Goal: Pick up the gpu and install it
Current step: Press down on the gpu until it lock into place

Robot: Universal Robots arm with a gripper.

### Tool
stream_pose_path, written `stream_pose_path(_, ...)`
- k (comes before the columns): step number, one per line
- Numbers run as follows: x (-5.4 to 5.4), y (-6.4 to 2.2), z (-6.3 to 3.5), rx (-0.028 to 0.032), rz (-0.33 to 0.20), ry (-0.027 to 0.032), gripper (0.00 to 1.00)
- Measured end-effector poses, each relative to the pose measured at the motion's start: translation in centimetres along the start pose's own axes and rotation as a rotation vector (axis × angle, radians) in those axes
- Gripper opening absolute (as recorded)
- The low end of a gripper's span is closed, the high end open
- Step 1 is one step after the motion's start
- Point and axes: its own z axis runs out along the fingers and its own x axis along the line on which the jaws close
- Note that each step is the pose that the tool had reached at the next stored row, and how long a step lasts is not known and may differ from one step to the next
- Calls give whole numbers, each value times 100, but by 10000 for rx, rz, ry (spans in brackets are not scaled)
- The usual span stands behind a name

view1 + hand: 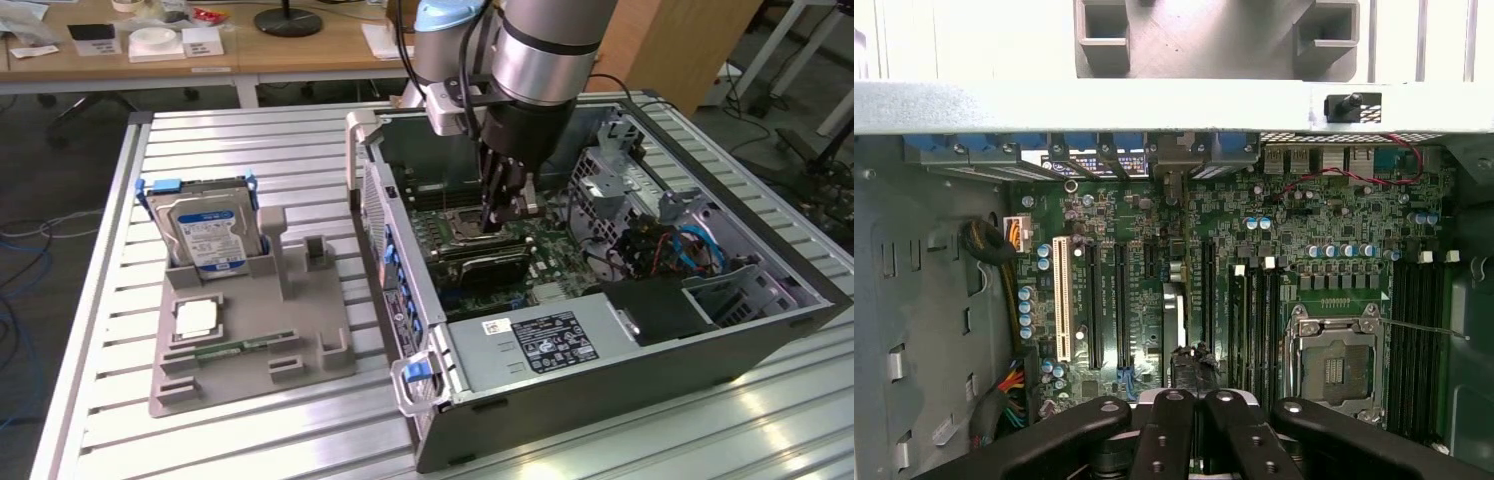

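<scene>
My gripper (505,218) reaches down inside the open computer case (601,345), just above the motherboard (541,250). In the wrist view its black fingers (1159,425) are shut together. A thin card seen edge-on, the gpu (1174,315), stands upright on the motherboard (1304,230) among the long expansion slots, straight below the gripper (1189,400). I cannot tell whether the fingertips touch its top edge. In the exterior view the card shows just below the fingers.
A grey parts holder (254,355) lies on the slatted table at the exterior view's left. It carries a silver hard drive with a blue label (207,235) and a narrow green memory stick (240,347). Drive cages and cables (667,240) crowd the case's far side.
</scene>
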Motion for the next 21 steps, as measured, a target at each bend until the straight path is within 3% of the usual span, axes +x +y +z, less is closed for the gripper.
stream_pose_path(9, 0, 0, 1, 0, 0, 0, 11)
stream_pose_path(21, 9, 3, 186, 0, 13, 1, 11)
